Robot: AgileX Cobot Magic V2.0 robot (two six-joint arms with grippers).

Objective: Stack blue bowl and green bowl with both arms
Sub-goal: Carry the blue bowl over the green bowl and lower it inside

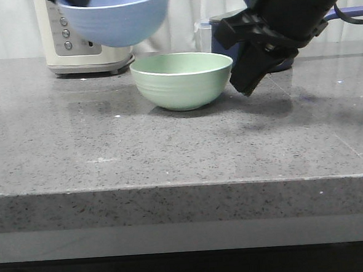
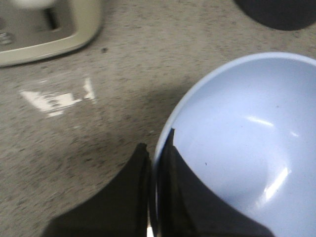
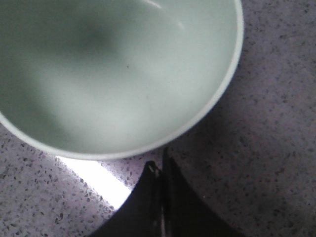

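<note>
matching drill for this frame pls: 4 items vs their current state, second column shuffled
1. blue bowl
2. green bowl
3. left gripper
4. right gripper

a. resting on the counter
b. shut, beside a bowl, holding nothing
c. lifted off the counter
d. clamped on a bowl rim

Pairs: 1-c, 2-a, 3-d, 4-b

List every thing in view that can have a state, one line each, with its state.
blue bowl: upright, lifted off the counter, rim pinched by the left gripper.
green bowl: upright, empty, resting on the counter, not gripped.
left gripper: shut on the blue bowl's rim.
right gripper: shut, holding nothing, beside the green bowl.
appliance: standing on the counter at the back; on or off cannot be told.
</note>
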